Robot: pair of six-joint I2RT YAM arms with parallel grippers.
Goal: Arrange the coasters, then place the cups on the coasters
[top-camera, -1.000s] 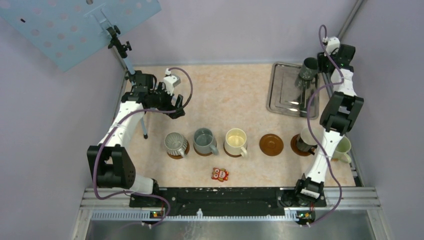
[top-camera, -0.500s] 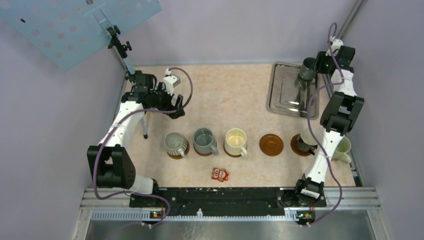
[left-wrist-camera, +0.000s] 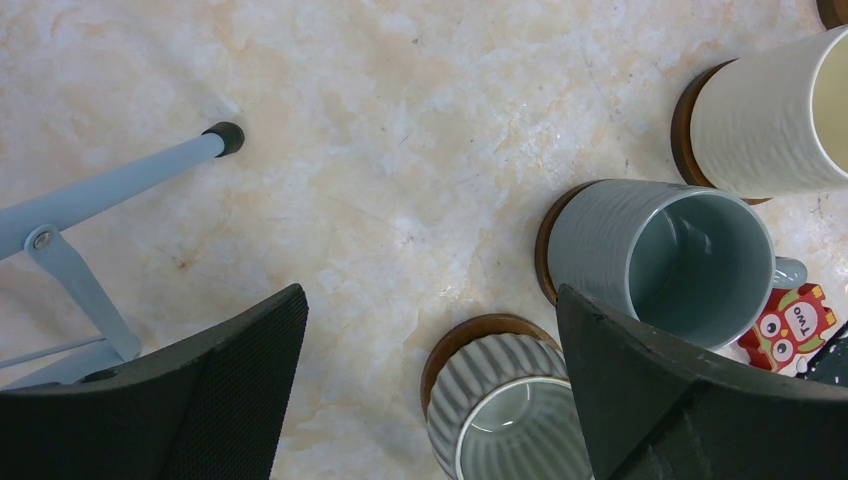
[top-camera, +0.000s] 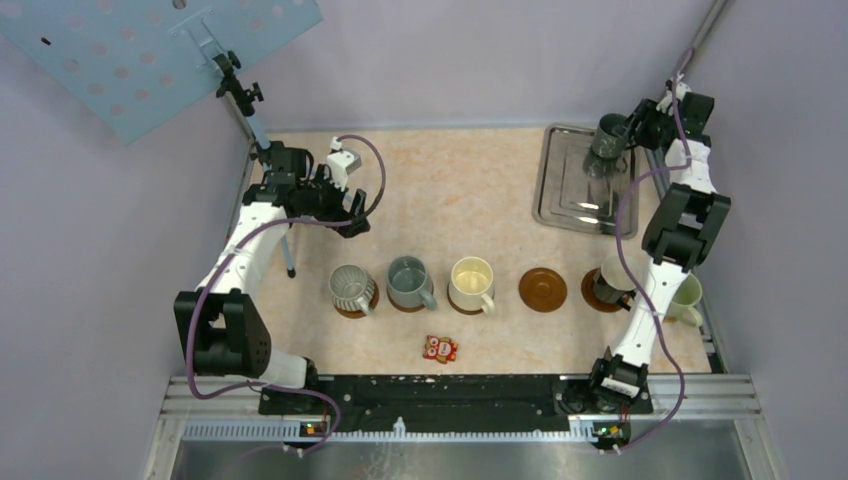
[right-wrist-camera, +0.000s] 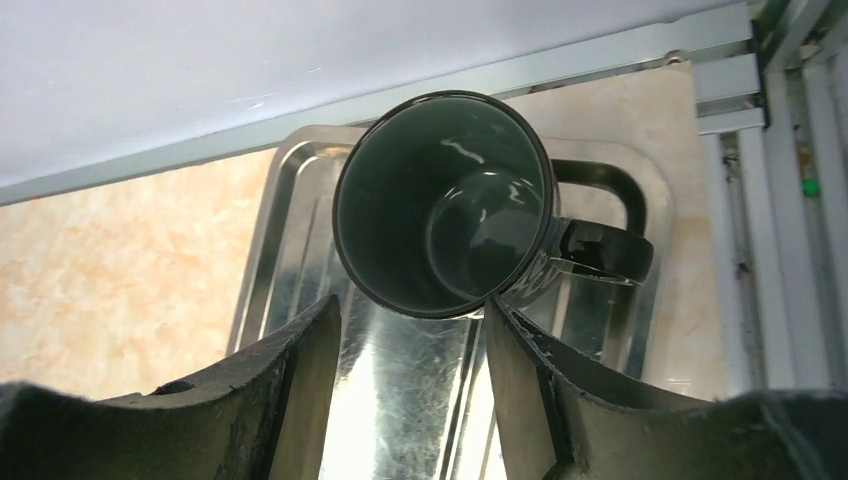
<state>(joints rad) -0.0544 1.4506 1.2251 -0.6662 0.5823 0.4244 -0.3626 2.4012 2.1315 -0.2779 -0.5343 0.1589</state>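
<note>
As R jaws are part open beside it, dk green mug (right-wrist-camera: 440, 200), above metal tray (right-wrist-camera: 400, 390)

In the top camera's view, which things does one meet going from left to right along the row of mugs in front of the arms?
Ribbed grey mug → blue-grey mug → cream mug → empty coaster → partly hidden mug → pale green mug.
</note>
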